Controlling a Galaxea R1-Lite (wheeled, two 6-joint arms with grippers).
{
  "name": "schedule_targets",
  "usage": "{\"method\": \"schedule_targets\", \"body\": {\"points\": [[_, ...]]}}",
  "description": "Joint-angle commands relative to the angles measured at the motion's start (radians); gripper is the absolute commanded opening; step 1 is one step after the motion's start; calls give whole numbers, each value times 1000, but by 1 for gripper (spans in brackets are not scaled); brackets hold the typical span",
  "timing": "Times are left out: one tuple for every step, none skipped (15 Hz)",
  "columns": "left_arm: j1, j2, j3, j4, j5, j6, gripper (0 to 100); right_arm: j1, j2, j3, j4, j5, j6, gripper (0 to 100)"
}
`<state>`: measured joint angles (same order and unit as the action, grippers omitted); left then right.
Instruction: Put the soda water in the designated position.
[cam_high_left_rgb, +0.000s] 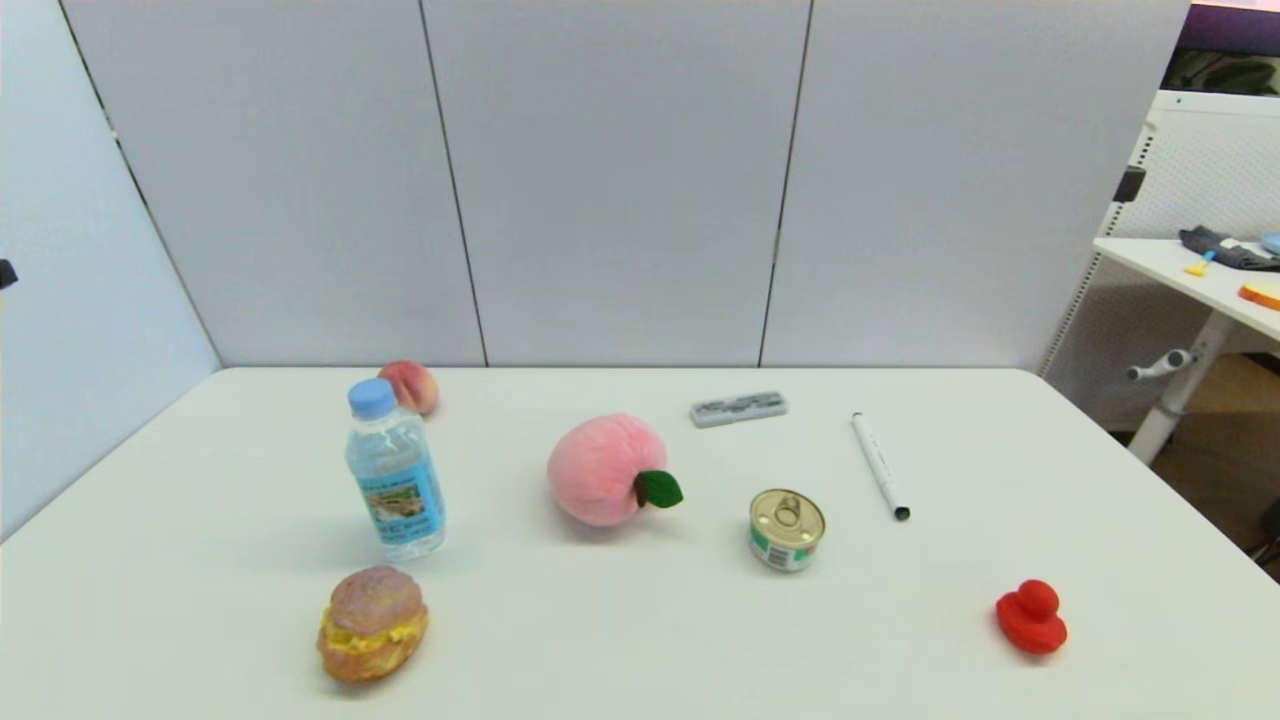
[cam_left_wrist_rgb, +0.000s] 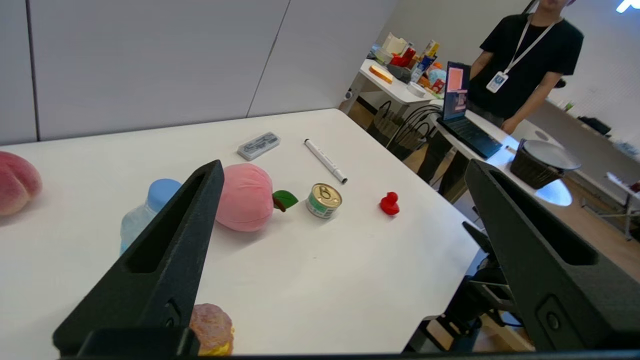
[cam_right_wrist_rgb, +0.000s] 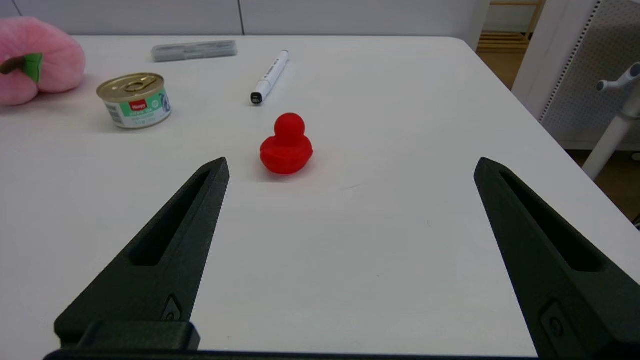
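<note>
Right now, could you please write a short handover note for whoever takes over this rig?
Left gripper: open, empty, off the table's left side, aimed across it.
Right gripper: open, empty, low over the near right of the table, short of the red toy duck.
Soda water: upright on the table's left, between the real-looking peach behind it and the cream-filled bun in front; plush peach to its right.
Done: nothing; bottle ungrasped.
Left: grasp the bottle, place it. No marked spot is visible.
</note>
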<state>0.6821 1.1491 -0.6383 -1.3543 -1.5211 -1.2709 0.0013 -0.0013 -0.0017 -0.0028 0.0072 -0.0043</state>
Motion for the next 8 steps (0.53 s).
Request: {"method": "schedule_targets", "body": {"points": [[-38,9,-127,124,-110,-10,100,0,1,0,0,0,0,100],[-90,11,-189,233,-83,-16,100,0,1,0,0,0,0,100],[-170,17,-300,400,-14,-15,100,0,1,0,0,0,0,100],[-239,29,-380,547,16,-15,100,0,1,0,0,0,0,100],[-273,30,-437,670,30,-10,100,0,1,0,0,0,0,100],[-296,32,-474,747,44,-10,100,0,1,0,0,0,0,100],[-302,35,-501,790,64,-8,100,0,1,0,0,0,0,100],[-311,46,-537,827,71,-8,100,0,1,0,0,0,0,100]]}}
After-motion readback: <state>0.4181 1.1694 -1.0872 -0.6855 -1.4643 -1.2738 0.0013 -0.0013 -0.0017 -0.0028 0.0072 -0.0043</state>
